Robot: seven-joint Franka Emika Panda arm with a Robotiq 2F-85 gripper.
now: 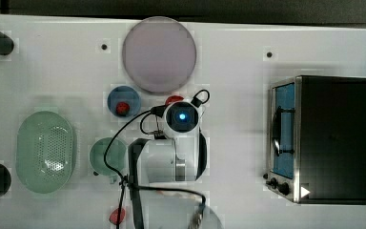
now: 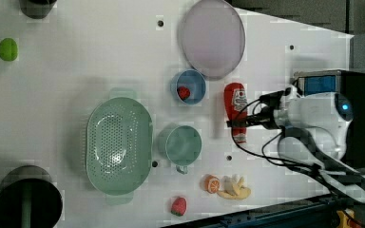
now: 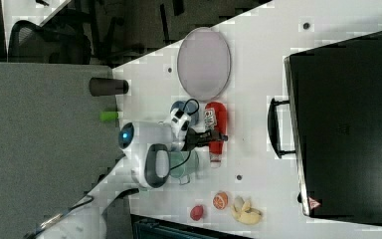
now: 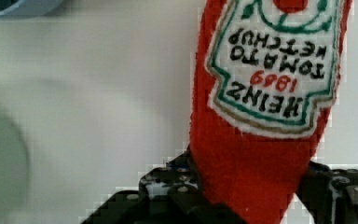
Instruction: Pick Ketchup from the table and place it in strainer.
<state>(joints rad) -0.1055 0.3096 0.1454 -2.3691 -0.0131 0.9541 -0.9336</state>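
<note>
The Ketchup (image 2: 236,100) is a soft red bottle with a white label, held above the white table between the blue bowl and the arm. It also appears as the Ketchup (image 3: 216,118) and, close up, the Ketchup (image 4: 261,93). My gripper (image 2: 238,123) reaches down over its narrow end. In the wrist view the black fingers (image 4: 168,186) press against both sides of the red neck, so the gripper (image 4: 254,191) is shut on it. The strainer (image 1: 25,143), a pale mint oval basket with a holed base, sits at the top view's left, apart from the bottle.
A blue bowl (image 2: 196,81) holding a small red ball and a green cup (image 2: 183,145) lie between the bottle and the strainer (image 2: 95,142). A pale round plate (image 1: 158,53), a black oven (image 1: 333,138), toy fruit (image 2: 233,187) and dark cups (image 2: 26,202) stand around.
</note>
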